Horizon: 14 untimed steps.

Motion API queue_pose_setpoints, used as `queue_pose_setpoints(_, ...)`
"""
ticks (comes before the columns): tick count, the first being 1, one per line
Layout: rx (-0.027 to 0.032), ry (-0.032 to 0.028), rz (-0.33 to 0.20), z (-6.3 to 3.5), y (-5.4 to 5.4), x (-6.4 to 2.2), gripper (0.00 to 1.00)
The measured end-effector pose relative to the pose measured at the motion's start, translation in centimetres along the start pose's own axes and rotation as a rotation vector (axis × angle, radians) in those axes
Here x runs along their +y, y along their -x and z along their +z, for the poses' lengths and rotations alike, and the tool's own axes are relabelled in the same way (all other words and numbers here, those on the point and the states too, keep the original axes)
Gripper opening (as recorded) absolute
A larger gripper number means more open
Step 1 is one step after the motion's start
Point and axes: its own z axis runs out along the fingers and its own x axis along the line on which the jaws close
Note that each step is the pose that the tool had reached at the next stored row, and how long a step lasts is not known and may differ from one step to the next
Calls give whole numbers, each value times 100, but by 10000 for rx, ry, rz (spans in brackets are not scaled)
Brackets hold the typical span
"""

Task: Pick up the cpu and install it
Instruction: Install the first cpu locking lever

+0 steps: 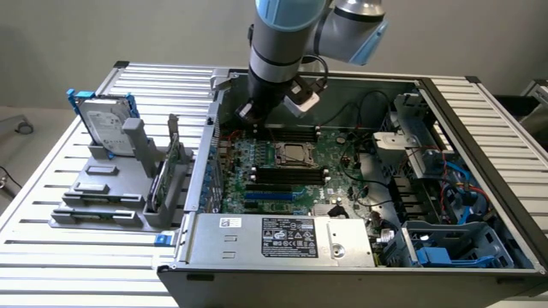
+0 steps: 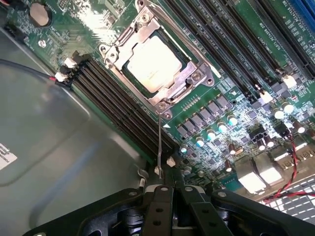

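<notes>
The cpu (image 1: 296,154) (image 2: 150,64), a small square chip with a pale silvery top, lies in its socket on the green motherboard (image 1: 342,186), framed by the metal retention bracket (image 2: 194,73). My gripper (image 1: 248,112) (image 2: 170,164) hangs inside the open computer case, over the board's far side beyond the socket. Its black fingers (image 2: 162,196) are pressed together with nothing visible between them. A thin metal socket lever (image 2: 160,142) runs from the bracket's corner to just beside my fingertips. I cannot tell whether it touches them.
Black memory slots (image 2: 118,105) flank the socket. Outside the case, at the exterior view's left, a grey fixture (image 1: 102,192) holds a silver hard drive with a blue frame (image 1: 107,125) and a memory stick (image 1: 176,170). A power supply (image 1: 283,237) and cables (image 1: 445,186) crowd the near and right sides.
</notes>
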Motion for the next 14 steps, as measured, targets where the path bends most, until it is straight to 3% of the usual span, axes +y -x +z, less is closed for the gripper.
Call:
queue_pose_setpoints(4, 150, 95, 369, -1, 0, 0, 11)
queue_pose_setpoints(8, 345, 242, 657, -5, -1, -2, 11)
queue_pose_setpoints(11, 513, 395, 791, -13, -4, -6, 11)
queue_pose_setpoints(14, 728, 604, 853, -15, -7, -10, 11)
